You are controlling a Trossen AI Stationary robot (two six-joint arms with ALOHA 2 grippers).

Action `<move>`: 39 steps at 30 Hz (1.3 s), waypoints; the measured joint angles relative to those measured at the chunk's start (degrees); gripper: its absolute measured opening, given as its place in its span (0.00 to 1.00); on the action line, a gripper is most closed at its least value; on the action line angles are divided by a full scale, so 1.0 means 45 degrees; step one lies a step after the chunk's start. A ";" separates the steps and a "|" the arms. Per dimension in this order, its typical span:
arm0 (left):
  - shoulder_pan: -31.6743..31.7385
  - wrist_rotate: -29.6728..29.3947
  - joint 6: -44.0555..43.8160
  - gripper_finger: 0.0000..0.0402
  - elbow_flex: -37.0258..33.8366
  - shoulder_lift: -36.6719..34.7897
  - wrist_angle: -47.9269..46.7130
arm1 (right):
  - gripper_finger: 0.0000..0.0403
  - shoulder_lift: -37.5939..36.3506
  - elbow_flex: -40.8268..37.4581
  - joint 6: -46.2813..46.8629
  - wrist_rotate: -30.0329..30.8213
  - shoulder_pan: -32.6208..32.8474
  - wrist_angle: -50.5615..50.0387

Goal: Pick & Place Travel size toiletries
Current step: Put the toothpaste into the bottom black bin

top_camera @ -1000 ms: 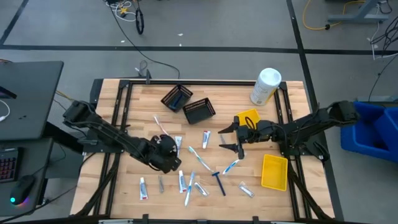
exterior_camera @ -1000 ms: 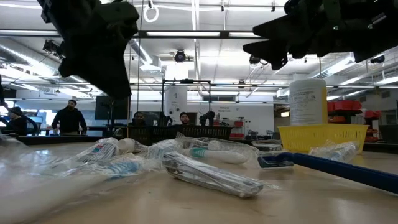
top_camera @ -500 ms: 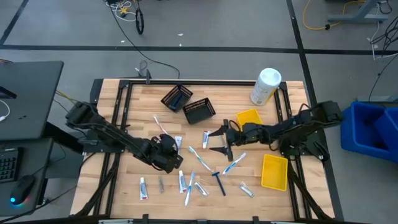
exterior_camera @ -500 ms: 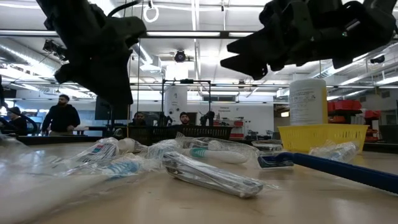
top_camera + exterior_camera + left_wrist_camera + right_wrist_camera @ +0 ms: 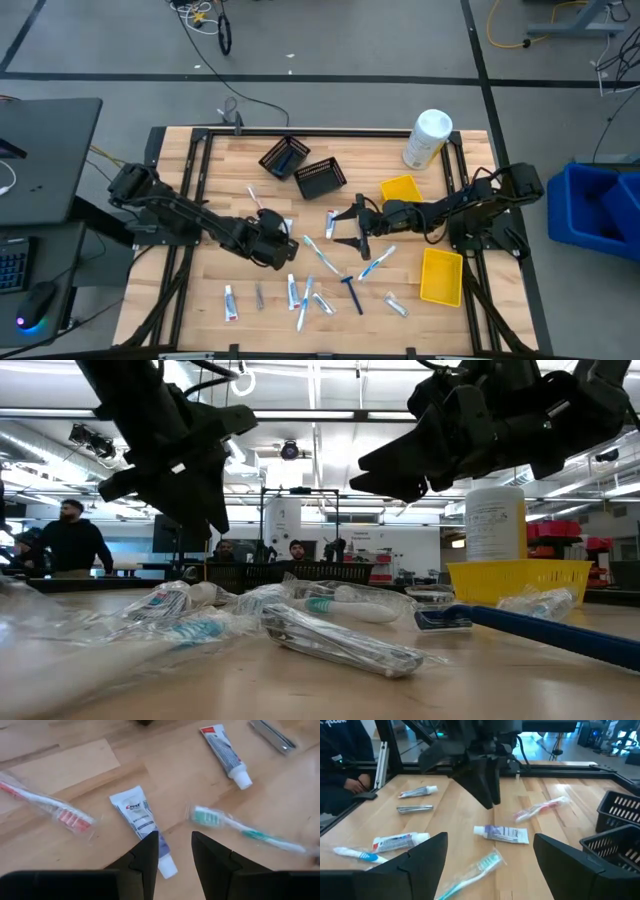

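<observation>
Left gripper (image 5: pixel 172 851): we are hovering it low over the table's middle, fingers a narrow gap apart and holding nothing.
Under it: we are looking down on a white toothpaste tube (image 5: pixel 142 828) lying flat on the wood, its cap end between our fingers.
Beside the tube: a red-bristled toothbrush (image 5: pixel 47 805) in clear wrap is lying to one side, a green-headed toothbrush (image 5: pixel 240 826) to the other, both apart from the tube.
Right gripper (image 5: pixel 346 226): we are holding it spread wide and empty above the table, facing the left arm.
Below it: we are seeing a second tube (image 5: pixel 502 834) and a wrapped brush (image 5: pixel 472 870) on the boards.
Farther out: more toiletries are lying scattered along the near edge, with the yellow bin (image 5: pixel 441 276) and black baskets (image 5: pixel 320 177) well apart.
Handling, as we judge it: the tube is looking light, soft and squashable, so we are favouring a pinch across its middle or at the stiffer cap; the wrapped brushes are looking slippery, and are best taken across the stiff handle.
</observation>
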 joint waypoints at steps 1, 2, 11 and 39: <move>0.0110 0.0071 0.0062 0.31 0.0000 0.0000 -0.0022 | 0.76 0.0000 0.0000 0.0000 0.0000 0.0000 -0.0003; 0.0205 0.0105 0.0147 0.31 0.0000 0.0000 -0.0020 | 0.76 0.0000 0.0000 0.0000 0.0000 0.0000 -0.0003; 0.0808 0.0258 0.2362 0.31 -0.0005 0.0000 -0.0014 | 0.72 0.0000 0.0000 -0.0357 0.0000 -0.0010 -0.0178; 0.1001 0.0652 0.2998 0.52 -0.0005 -0.0005 0.0049 | 0.70 -0.0010 -0.0004 -0.0422 0.0000 -0.0010 -0.0426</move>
